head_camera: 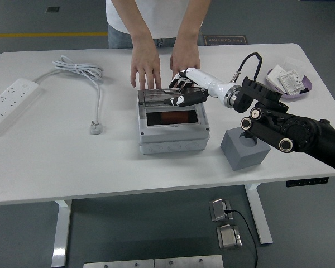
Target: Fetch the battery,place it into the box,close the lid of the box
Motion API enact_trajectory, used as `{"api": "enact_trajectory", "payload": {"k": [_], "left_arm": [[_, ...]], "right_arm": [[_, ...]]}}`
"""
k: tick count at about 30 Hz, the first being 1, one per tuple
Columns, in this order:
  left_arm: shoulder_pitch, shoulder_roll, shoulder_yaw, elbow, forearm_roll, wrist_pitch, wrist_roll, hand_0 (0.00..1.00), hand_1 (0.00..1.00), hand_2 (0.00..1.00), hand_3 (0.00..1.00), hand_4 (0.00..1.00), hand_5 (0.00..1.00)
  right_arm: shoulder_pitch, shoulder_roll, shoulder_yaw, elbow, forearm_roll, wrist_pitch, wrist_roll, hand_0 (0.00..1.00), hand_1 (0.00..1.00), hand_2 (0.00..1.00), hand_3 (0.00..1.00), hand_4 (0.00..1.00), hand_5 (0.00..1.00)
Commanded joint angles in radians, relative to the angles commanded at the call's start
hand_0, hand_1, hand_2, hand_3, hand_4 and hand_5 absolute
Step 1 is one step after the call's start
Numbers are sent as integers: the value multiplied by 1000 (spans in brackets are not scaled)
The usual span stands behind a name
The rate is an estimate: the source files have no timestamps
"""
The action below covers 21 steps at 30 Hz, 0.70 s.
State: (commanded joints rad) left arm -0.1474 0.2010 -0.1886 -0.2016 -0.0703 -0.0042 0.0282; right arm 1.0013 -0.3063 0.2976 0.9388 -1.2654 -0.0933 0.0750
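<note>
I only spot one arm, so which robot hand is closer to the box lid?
The right. Its robot hand rests on the clear lid of the grey box. The left robot hand is out of view.

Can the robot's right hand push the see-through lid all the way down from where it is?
Probably yes. The right hand already rests on the half-lowered lid, and nothing sits between lid and box. The person's hands stay behind it.

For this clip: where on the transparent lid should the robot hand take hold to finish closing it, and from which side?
Best on the lid's free top edge, coming from the right, where the right robot hand already rests. The lid is hinged at the back of the grey box and tilts forward, so pressing its free edge down should close it. A person's hands occupy the far side.
</note>
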Motion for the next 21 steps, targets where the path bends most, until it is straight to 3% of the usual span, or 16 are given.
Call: {"api": "enact_trajectory", "payload": {"k": [11, 21], "left_arm": [[7, -1, 12, 1, -17, -1, -5, 632, 687, 637, 652, 630, 188], [11, -5, 10, 1, -17, -1, -4, 632, 686, 637, 652, 630, 188]], "right_arm": [[-12, -40, 5, 117, -55, 5, -30, 703, 606, 607, 651, 917, 560], [-56, -41, 19, 141, -69, 5, -37, 701, 603, 606, 650, 912, 558]]}}
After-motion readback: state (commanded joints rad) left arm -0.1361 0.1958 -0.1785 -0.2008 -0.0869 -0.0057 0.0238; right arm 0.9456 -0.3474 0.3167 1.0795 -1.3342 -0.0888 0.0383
